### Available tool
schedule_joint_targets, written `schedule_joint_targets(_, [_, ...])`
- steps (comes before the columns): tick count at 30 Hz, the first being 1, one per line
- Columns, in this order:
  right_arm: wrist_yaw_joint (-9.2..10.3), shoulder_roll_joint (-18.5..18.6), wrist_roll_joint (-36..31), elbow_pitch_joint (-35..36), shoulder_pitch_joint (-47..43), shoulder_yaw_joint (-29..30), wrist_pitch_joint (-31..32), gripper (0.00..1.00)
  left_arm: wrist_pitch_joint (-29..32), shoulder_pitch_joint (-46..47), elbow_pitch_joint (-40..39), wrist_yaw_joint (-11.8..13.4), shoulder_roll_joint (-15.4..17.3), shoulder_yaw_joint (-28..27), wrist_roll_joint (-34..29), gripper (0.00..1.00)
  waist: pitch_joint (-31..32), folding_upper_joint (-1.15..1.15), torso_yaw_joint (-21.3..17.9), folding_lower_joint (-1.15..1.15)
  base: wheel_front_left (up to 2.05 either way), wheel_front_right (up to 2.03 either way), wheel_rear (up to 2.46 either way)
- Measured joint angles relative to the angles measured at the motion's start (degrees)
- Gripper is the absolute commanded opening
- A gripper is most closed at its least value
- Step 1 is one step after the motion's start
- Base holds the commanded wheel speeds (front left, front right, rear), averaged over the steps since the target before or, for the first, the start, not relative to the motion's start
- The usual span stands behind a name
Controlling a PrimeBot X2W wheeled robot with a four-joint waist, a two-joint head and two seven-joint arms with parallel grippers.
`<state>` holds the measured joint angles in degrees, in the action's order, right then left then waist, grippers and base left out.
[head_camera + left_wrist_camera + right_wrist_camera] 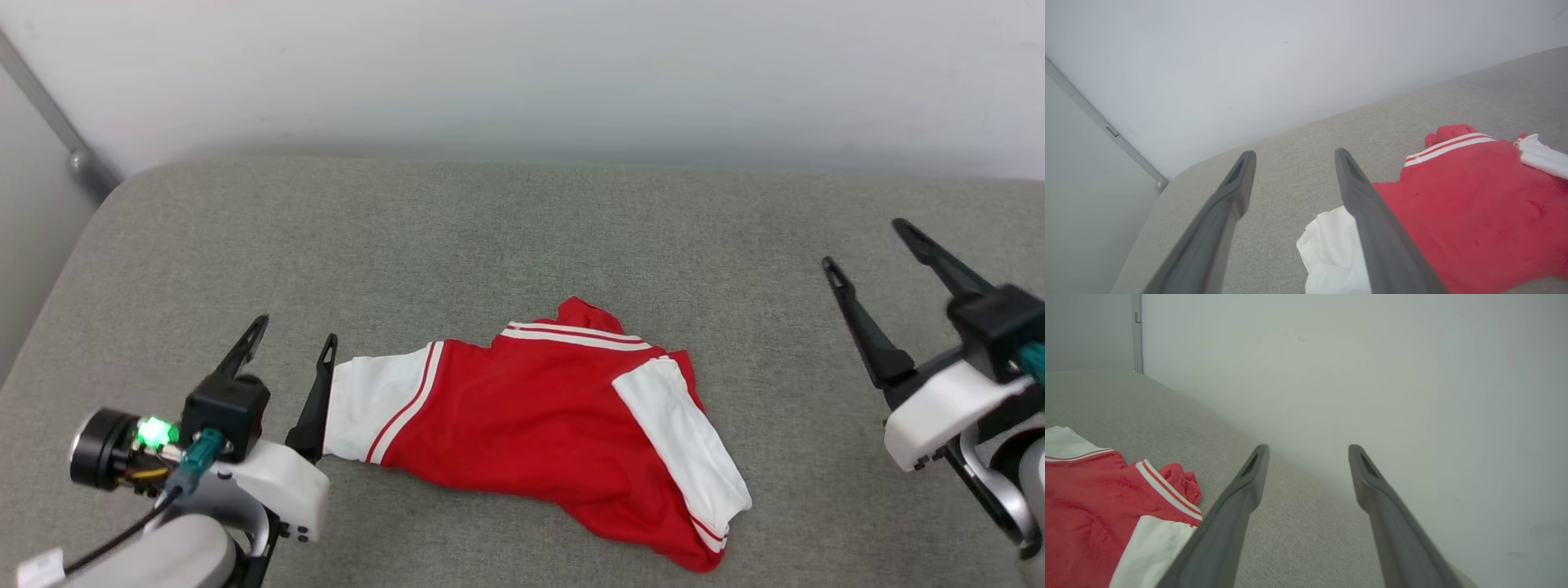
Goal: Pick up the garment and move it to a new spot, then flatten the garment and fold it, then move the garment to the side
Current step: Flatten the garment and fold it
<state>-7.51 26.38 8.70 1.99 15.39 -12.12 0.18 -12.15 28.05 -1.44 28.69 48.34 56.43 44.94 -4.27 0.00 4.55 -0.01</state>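
The garment [539, 416], a red T-shirt with white sleeves and striped trim, lies rumpled on the grey fabric surface [490, 237] near the front middle. One white sleeve points left, the other lies across its right side. My left gripper [291, 338] is open just left of the left sleeve [1331, 249], its inner finger at the sleeve's edge, with nothing between the fingers. My right gripper [869, 245] is open well to the right of the garment [1098, 514], above bare fabric.
A pale wall [522, 73] runs along the back edge of the surface. The surface's left edge is rounded, with a grey metal post [73, 147] beyond its back left corner. Bare fabric lies behind and to both sides of the shirt.
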Motion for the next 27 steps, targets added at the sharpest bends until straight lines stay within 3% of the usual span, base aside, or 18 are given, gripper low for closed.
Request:
schedule_joint_targets(6, [0.00,10.7,11.7,3.2,6.9,-12.6,17.4,1.00,-2.7,-6.9,-2.5,8.5,-3.9,-6.2,-2.1,1.00,0.0,0.00,0.9,0.00,0.00,0.00,0.00])
schedule_joint_targets(9, [0.00,14.0,18.0,4.0,9.0,-18.6,26.5,1.00,-2.8,-10.1,-4.6,11.2,-6.2,-11.3,-6.3,1.00,-0.4,0.00,1.4,0.00,0.00,0.00,0.00])
schedule_joint_targets(11, [0.01,15.8,21.6,4.4,10.2,-22.2,31.6,1.00,-2.8,-12.8,-5.7,11.6,-8.0,-14.3,-8.9,1.00,-0.7,0.00,1.9,0.00,0.00,0.00,0.00])
schedule_joint_targets(15, [0.00,18.1,26.7,3.9,13.3,-28.9,38.1,1.00,-2.9,-17.2,-6.8,10.8,-11.8,-20.1,-13.9,1.00,-1.7,0.00,2.6,0.00,0.00,0.00,0.00])
schedule_joint_targets(19, [0.00,18.3,30.5,1.2,14.8,-34.1,40.8,1.00,-2.9,-20.9,-6.3,8.1,-16.1,-24.2,-17.7,1.00,-3.1,0.00,3.3,0.01,0.00,0.00,0.00])
schedule_joint_targets(27, [0.01,15.1,32.2,-7.3,18.1,-42.5,39.1,1.00,-2.9,-23.1,-3.7,1.2,-24.6,-30.5,-24.0,1.00,-6.7,0.00,4.7,0.01,0.00,0.00,0.00])
